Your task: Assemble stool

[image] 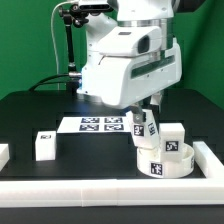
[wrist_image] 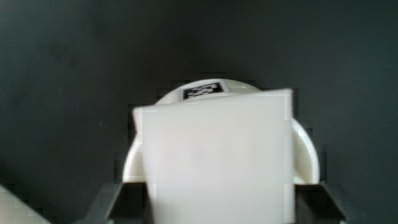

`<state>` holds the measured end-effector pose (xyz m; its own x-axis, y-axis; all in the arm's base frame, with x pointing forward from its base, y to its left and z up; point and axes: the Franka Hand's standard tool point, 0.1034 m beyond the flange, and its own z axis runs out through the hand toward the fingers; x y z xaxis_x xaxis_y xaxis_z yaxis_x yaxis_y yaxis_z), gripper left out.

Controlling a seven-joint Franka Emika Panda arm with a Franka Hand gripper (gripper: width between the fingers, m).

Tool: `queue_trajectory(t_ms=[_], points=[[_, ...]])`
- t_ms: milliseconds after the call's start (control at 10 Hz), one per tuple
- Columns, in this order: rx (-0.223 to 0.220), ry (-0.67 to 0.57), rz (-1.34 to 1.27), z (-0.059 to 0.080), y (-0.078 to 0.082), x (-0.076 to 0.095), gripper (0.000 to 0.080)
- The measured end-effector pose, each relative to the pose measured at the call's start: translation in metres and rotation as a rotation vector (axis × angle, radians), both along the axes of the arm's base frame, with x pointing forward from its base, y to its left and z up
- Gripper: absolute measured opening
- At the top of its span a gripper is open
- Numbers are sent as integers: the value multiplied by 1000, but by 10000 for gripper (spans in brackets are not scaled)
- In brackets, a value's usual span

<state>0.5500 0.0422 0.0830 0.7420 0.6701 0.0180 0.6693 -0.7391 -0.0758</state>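
Exterior view: clamped shut around a leg block (image: pixel 150 127) with the gripper (image: pixel 147 119), just above the seat (image: pixel 165 162), near the front corner at the exterior view's right. Well apart, toward the exterior view's left, standing on the black table (image: pixel 30 112): a second leg block (image: pixel 44 146). Behind both, lying flat: the marker board (image: pixel 100 124).

Wrist view: pinched between the dark fingers (wrist_image: pixel 121 200) (one against each flank), the leg block (wrist_image: pixel 217 150), hiding most of the round seat (wrist_image: pixel 192 95) beyond it.
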Motion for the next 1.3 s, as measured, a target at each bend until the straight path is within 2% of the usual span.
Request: queue_trajectory(t_ms=[400,1300], points=[[28,38,-455,-1,2,0,343],[9,92,-1013,-1,5,-1,343]])
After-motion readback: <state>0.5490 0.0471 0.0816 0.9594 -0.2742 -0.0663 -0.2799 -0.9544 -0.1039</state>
